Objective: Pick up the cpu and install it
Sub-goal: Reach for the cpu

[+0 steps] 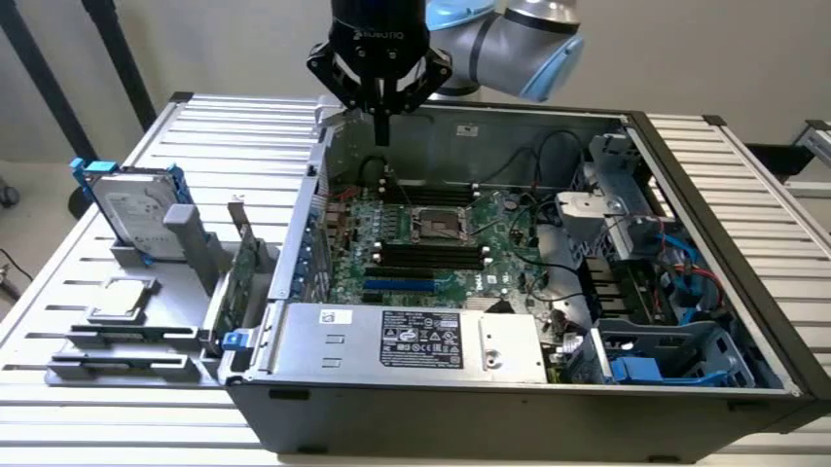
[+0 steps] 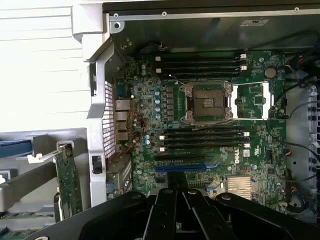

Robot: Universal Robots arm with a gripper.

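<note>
On the grey holder block (image 1: pixel 91 336) at the exterior view's left, outside the computer case (image 1: pixel 389 418), the cpu (image 1: pixel 120 297) lies flat with its metal top up. It is not picked, so nothing of the task is done as far as these frames show. The grasp, the carry and the seating in the socket are all left.

The socket (image 1: pixel 439 226) on the motherboard (image 1: pixel 500 219) is open and bare. The wrist view shows the contact field (image 2: pixel 206 102) exposed, with the load plate (image 2: pixel 252 100) swung aside and no chip in it.

The pincer (image 1: pixel 381 131) hangs over the motherboard, near the socket and well above it. Its tips look pressed together with nothing between them, though the exterior view is dark there, so take that loosely.

The cpu is well apart from the pincer. It sits toward the exterior view's left and nearer the camera, low on the slatted tabletop (image 1: pixel 234 117), with the case side wall between them. The hard drive with blue brackets (image 1: pixel 130 209) stands just behind the cpu's holder, between it and the pincer's side of the tabletop.
</note>
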